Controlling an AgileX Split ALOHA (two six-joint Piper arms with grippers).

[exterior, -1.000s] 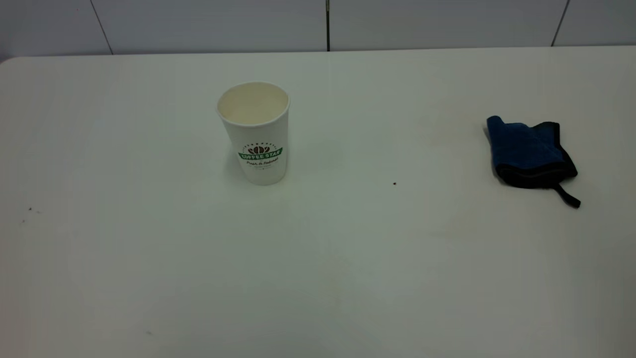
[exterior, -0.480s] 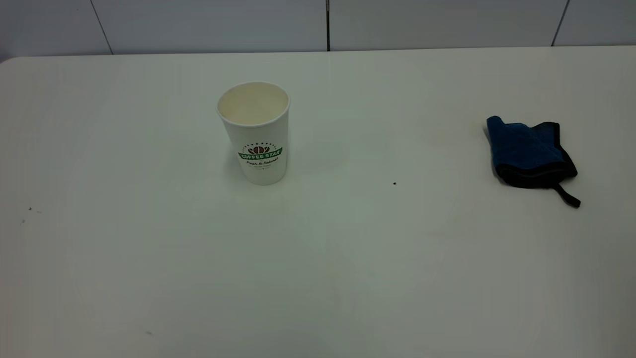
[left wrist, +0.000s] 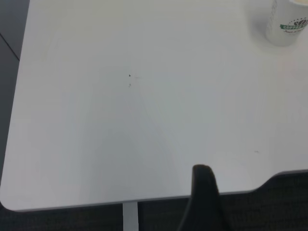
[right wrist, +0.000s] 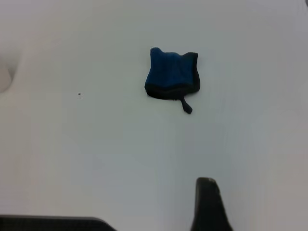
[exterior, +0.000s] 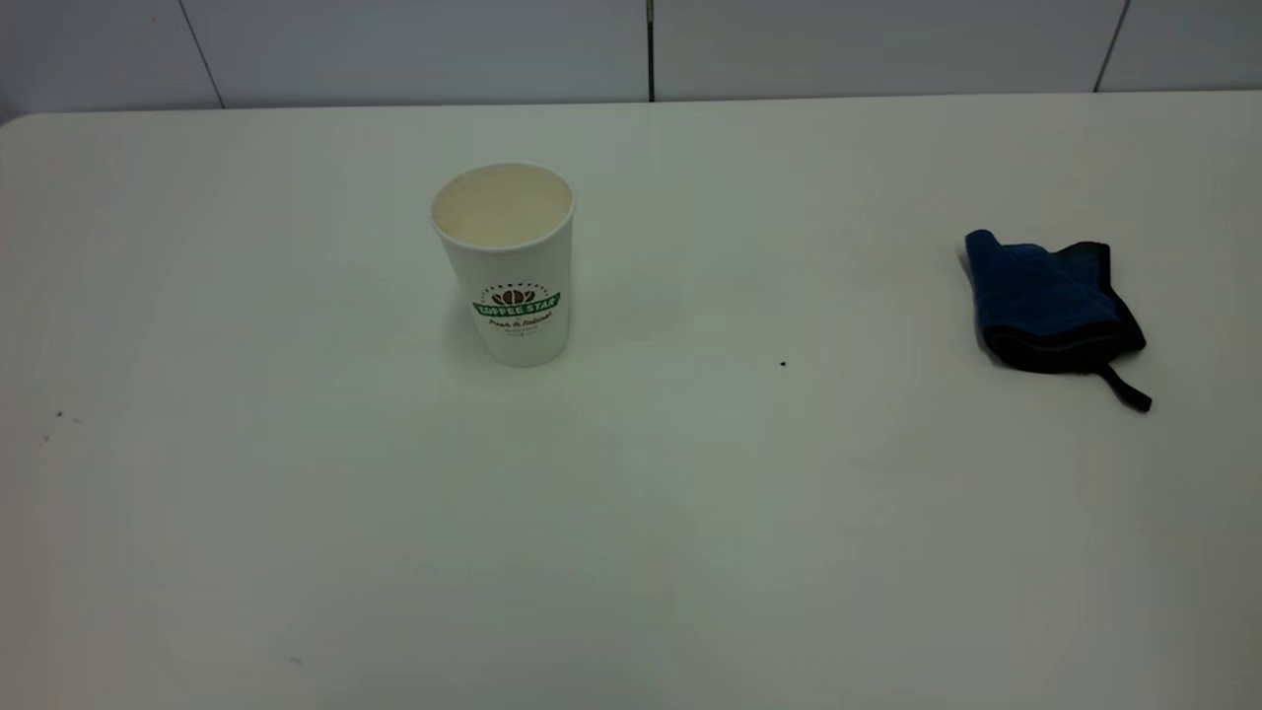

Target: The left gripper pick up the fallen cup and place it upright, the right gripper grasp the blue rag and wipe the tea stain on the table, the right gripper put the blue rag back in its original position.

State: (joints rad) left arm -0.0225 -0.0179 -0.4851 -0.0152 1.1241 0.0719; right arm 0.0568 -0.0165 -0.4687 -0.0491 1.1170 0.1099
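Observation:
The cup (exterior: pixel 508 261) stands upright on the table (exterior: pixel 631 552), left of centre, with its green logo facing the camera. Its lower part also shows in the left wrist view (left wrist: pixel 288 26). The blue rag (exterior: pixel 1050 301) lies crumpled at the right, strap toward the front; it also shows in the right wrist view (right wrist: pixel 171 74). No brown tea stain shows on the table. Neither gripper is in the exterior view. A black tip of the left gripper (left wrist: pixel 204 197) hangs over the table's near edge, far from the cup. A black tip of the right gripper (right wrist: pixel 208 204) is well short of the rag.
A tiny dark speck (exterior: pixel 783 364) lies between the cup and the rag. A few small specks (exterior: pixel 59 416) sit near the table's left side. A grey panelled wall (exterior: pixel 631 49) runs behind the table. The table's rounded corner and edge (left wrist: pixel 144 202) show in the left wrist view.

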